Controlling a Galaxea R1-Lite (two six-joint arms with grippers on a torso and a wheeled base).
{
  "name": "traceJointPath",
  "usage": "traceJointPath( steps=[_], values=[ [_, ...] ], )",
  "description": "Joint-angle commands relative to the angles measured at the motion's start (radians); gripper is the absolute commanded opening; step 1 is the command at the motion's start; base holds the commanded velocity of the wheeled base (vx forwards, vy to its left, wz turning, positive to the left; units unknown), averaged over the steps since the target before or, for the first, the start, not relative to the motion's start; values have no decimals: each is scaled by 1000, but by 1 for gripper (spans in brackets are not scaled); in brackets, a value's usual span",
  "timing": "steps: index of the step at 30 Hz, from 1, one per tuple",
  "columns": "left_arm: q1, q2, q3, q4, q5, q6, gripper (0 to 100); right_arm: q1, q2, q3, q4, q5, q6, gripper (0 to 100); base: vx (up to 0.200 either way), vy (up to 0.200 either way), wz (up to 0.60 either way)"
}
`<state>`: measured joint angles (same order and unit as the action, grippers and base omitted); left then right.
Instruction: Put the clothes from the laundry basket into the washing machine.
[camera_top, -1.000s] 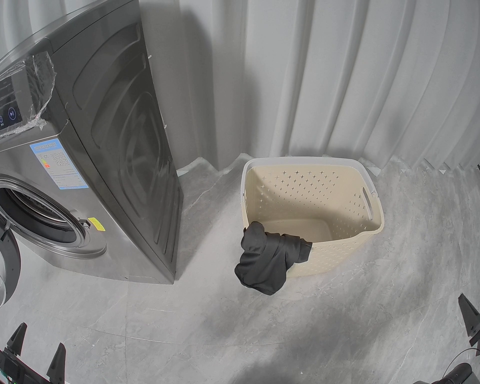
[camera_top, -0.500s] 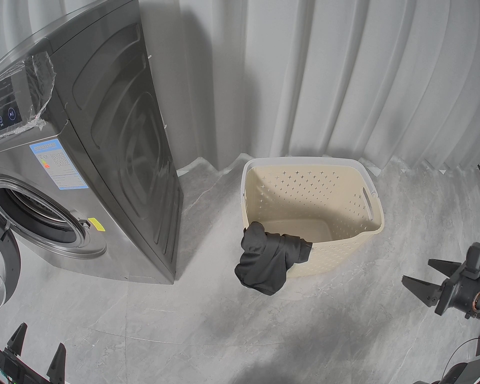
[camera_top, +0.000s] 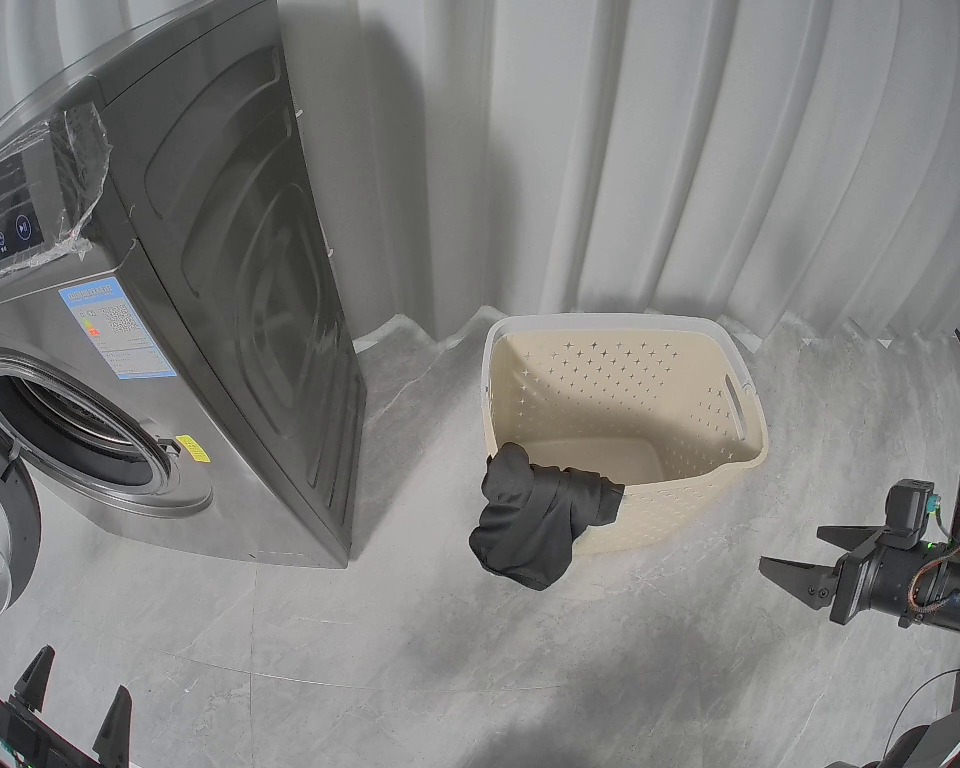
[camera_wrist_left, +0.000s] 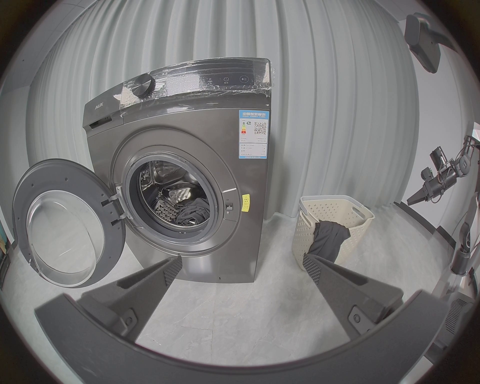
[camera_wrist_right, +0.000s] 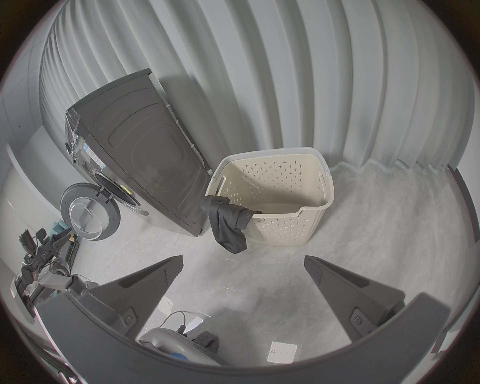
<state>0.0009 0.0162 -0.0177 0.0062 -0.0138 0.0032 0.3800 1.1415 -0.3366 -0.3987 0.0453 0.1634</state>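
Right gripper (camera_top: 791, 548) hangs over bare floor (camera_top: 400, 620), fingers spread wide, nothing between them. The laundry basket (camera_top: 745, 455) sits just ahead of those fingertips and a bit off to one side. It isn't touching them, and there's a clear stretch of floor in between. A dark garment (camera_top: 530, 520) is draped over the basket's rim at the corner farthest from the right fingers, part inside and part hanging down the outer wall.

Left gripper (camera_top: 83, 670) is down low, fingers also apart and holding nothing. The washing machine (camera_top: 230, 280) stands ahead of those fingers with open floor before it. Its door (camera_wrist_left: 65, 220) is swung all the way out, on the side away from the basket.

A strip of floor runs between the washer's side panel and the basket, and the garment hangs on that side. The curtain (camera_top: 650, 150) falls close behind both, so the room to move is all on the gripper side.

The left wrist view looks straight into the drum, where some dark clothes (camera_wrist_left: 192, 210) lie at the bottom. From the head view the opening is side-on and the inside is hidden. The right wrist view looks down into the basket past its near rim.
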Motion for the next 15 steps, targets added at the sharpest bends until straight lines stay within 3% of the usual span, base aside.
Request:
traceJointPath(
  steps=[1, 4, 7, 11, 15],
  values=[
    [1, -10, 16, 0, 0, -2, 100, 17, 64, -7, -2, 1, 16, 100, 0, 0, 0],
    [1, -10, 16, 0, 0, -2, 100, 65, 139, -39, -26, -1, 79, 100, 0, 0, 0],
    [1, -10, 16, 0, 0, -2, 100, 92, 207, -70, -57, -4, 110, 100, 0, 0, 0],
    [1, -10, 16, 0, 2, -5, 100, 120, 323, -111, -89, -12, 111, 100, 0, 0, 0],
    [1, -10, 16, 1, 2, -8, 100, 157, 440, -144, -146, -48, 113, 100, 0, 0, 0]
  ],
)
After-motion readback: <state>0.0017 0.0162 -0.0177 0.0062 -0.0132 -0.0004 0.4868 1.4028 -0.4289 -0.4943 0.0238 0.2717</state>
